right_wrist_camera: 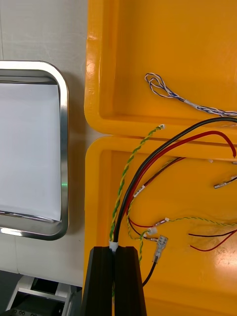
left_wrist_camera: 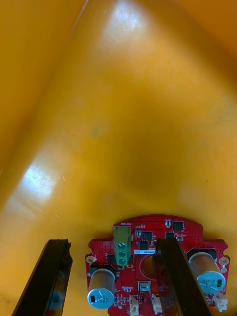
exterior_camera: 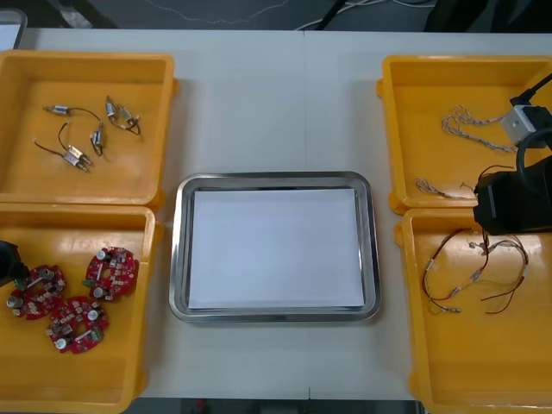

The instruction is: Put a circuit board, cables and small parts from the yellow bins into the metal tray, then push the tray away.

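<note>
- Front view: the left gripper (exterior_camera: 10, 259) sits low in the near-left bin (exterior_camera: 121, 362), right at the leftmost circuit board (exterior_camera: 36, 291). The metal tray (exterior_camera: 179, 250) is mid-counter to its right, white inside with nothing in it. The right gripper (exterior_camera: 490, 214) hangs over the seam between the two right bins.
- Right wrist view: the fingers are pressed together and a cable bundle (right_wrist_camera: 165, 147) (black, red, twisted green-yellow) comes out from their tips, so I read it as clamped on that. The bundle's long axis slants off away from the tray.
- Left wrist view: the fingers are apart. The board is round, so it has no real long axis, and its green connector (left_wrist_camera: 121, 244) points away from the gripper. One finger crosses the board's middle and the other stands off its edge over bare bin floor. I'd guess it wants a sideways nudge before closing.
</note>
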